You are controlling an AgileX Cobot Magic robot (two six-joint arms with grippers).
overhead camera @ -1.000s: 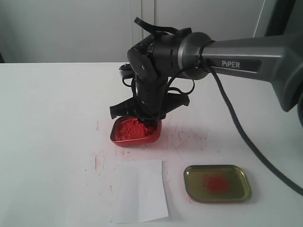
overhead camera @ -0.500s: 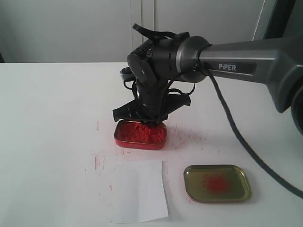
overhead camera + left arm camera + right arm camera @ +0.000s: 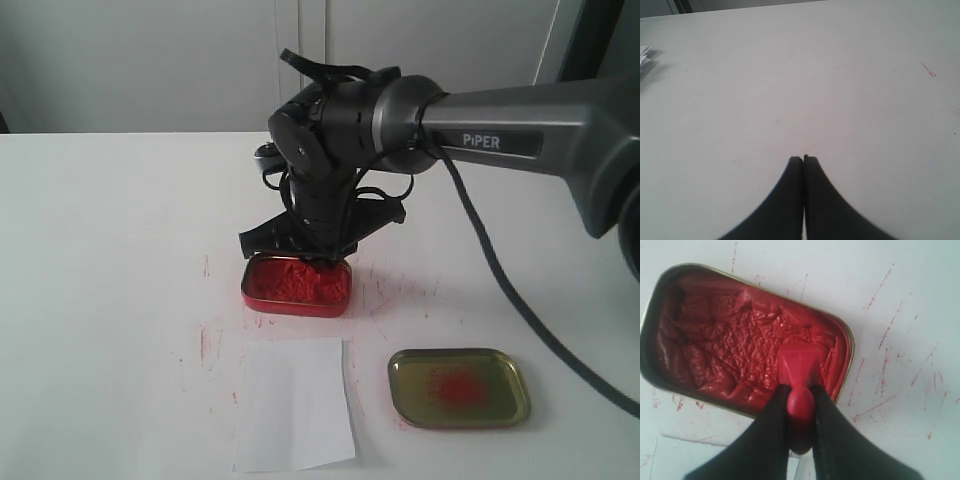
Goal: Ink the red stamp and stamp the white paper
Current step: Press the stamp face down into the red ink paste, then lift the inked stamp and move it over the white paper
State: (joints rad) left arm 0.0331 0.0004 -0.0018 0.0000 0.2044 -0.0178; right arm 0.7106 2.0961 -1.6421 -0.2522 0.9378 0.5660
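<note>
Pinching the short narrow handle of the small all-red plastic stamp (image 3: 799, 371) from both sides: the two dark fingers of the right gripper (image 3: 800, 388), closed snugly on it, pointing down from the bent black wrist. Stamp upright directly below the fingertips, its wider square block base set on the crumbly red ink inside the rounded rectangular red tin (image 3: 290, 302), close to one end wall of the tin rather than its middle. From the exterior view, mostly hidden behind the gripper (image 3: 318, 248), low over the tin's right half. Small plain white rectangular sheet of paper (image 3: 293, 403) flat on the white tabletop (image 3: 100, 250), nearer the camera than the tin and apart from it, well clear of stamp and gripper. Shallow gold-olive tin lid (image 3: 500, 385) with a red smudge just to the right of the paper. Faint red scratches on the tabletop around the tin. Left gripper (image 3: 803, 160) pressed together, holding nothing, over bare tabletop.
</note>
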